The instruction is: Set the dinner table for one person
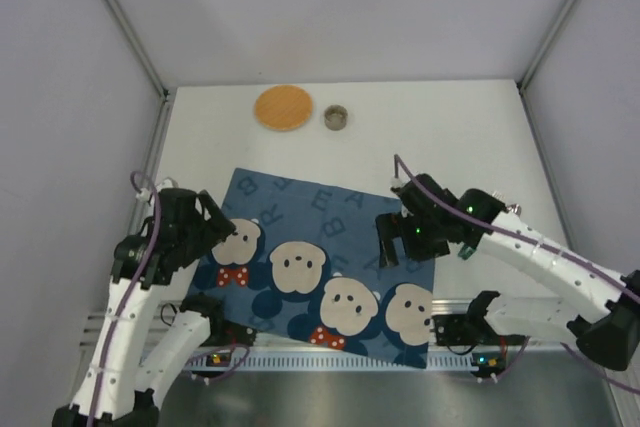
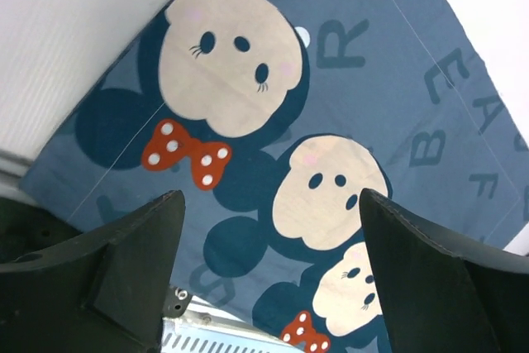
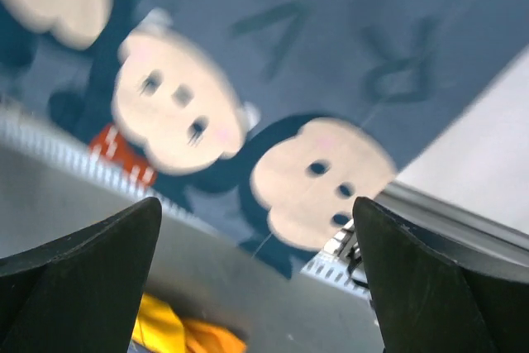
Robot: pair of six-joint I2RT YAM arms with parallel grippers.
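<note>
The dinner table (image 1: 470,137) is a white top with aluminium rails. A dark blue bear-print mat (image 1: 300,217) lies askew on its near half, its near edge over the front rail. My left gripper (image 1: 218,224) hovers over the mat's left edge, open and holding nothing. In the left wrist view the left gripper (image 2: 269,279) shows the mat and a bit of the front rail between its black fingers (image 2: 124,270). My right gripper (image 1: 392,239) hangs above the mat's right side, open and empty. In the right wrist view the right gripper (image 3: 256,262) frames the mat's corner (image 3: 314,179).
A round wooden disc (image 1: 283,107) and a small grey cup (image 1: 337,117) sit at the table's far edge. Grey walls close in the left, right and back. A slotted metal rail (image 1: 330,359) runs along the front. Something yellow (image 3: 182,332) shows below the table edge.
</note>
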